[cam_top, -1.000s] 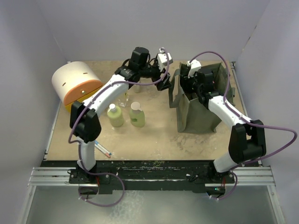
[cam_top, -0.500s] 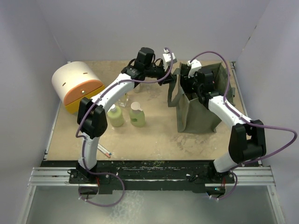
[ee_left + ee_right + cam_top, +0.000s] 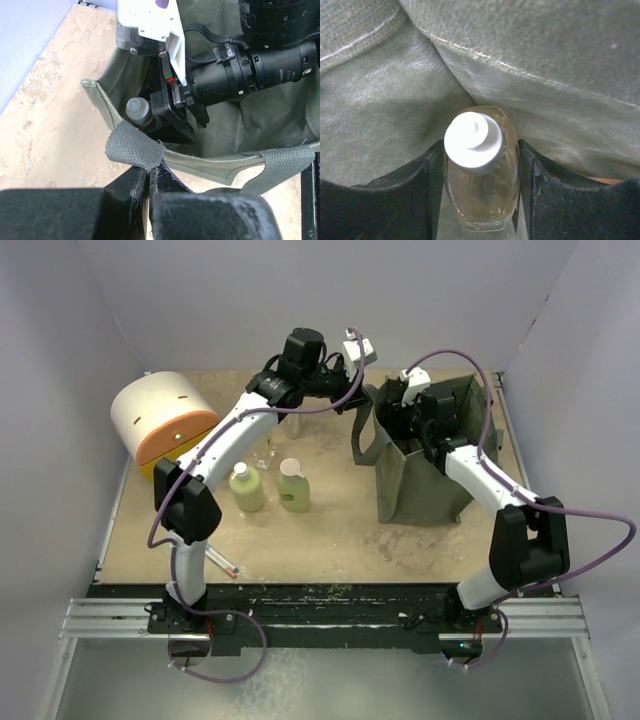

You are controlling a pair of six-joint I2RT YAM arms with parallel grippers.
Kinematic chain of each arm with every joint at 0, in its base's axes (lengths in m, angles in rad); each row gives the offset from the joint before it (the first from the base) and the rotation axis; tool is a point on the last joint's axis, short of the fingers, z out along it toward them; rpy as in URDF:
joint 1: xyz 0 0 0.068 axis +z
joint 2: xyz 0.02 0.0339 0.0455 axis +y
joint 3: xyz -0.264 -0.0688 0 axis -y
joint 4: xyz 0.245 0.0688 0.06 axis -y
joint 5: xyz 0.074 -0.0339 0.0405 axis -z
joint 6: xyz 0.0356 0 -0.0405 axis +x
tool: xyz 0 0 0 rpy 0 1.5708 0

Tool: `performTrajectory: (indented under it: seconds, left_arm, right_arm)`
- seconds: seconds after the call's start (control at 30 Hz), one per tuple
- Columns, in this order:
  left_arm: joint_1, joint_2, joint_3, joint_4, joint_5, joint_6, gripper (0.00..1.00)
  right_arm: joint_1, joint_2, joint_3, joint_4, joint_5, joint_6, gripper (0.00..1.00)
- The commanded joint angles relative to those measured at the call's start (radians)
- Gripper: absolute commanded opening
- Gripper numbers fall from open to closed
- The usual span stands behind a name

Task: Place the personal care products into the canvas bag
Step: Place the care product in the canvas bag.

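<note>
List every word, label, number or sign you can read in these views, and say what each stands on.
No text can be read in any view.
Small white print on the right arm's black wrist housing: too small and blurred to read.
White-capped bottle: no label shows.
Two pale green bottles: no print visible from above.
Canvas bag: plain fabric, no lettering.

The top external view looks down from high at the near side over the whole table point(image 3: 330, 530). The left wrist view peers close past its end effector point(image 3: 149, 177) into the canvas bag point(image 3: 280, 125); the right wrist view, closer still, seems to sit inside that bag.
</note>
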Motion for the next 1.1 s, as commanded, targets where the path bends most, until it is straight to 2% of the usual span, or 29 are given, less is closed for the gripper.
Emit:
performTrajectory:
  seconds: [0.0,0.13,0.23,0.4,0.5,0.53,0.7,0.87,1.07]
  left_arm:
    - [-0.001,-0.055,0.116,0.029,-0.001,-0.012,0.0]
    - [-0.003,-0.046,0.129,0.006,-0.001,-0.016,0.0]
    - [-0.004,-0.056,0.088,0.007,-0.007,-0.01,0.0]
    - [-0.007,-0.078,-0.001,0.023,-0.007,0.0,0.0]
    - [-0.009,-0.089,-0.037,0.028,-0.006,0.009,0.06]
    - [-0.009,-0.091,-0.047,0.03,-0.007,0.011,0.08]
    - [-0.01,-0.108,-0.083,0.041,-0.009,0.015,0.09]
    - [-0.009,-0.116,-0.099,0.048,-0.009,0.014,0.09]
    - [-0.012,-0.125,-0.11,0.05,-0.01,0.013,0.1]
  right_arm:
    - [-0.001,-0.039,0.029,0.151,0.005,0.024,0.03]
    - [-0.001,-0.03,0.014,0.166,0.003,0.024,0.04]
    - [-0.001,-0.015,0.007,0.168,-0.002,0.022,0.07]
    - [-0.001,0.01,0.013,0.147,-0.014,0.02,0.2]
    - [-0.001,0.013,0.032,0.124,-0.018,0.017,0.28]
    - [0.0,0.012,0.038,0.121,-0.022,0.013,0.33]
    - [0.0,0.018,0.077,0.077,-0.025,0.006,0.45]
    - [0.001,0.02,0.102,0.051,-0.004,0.0,0.52]
    - [0.001,0.014,0.121,0.038,0.013,-0.007,0.56]
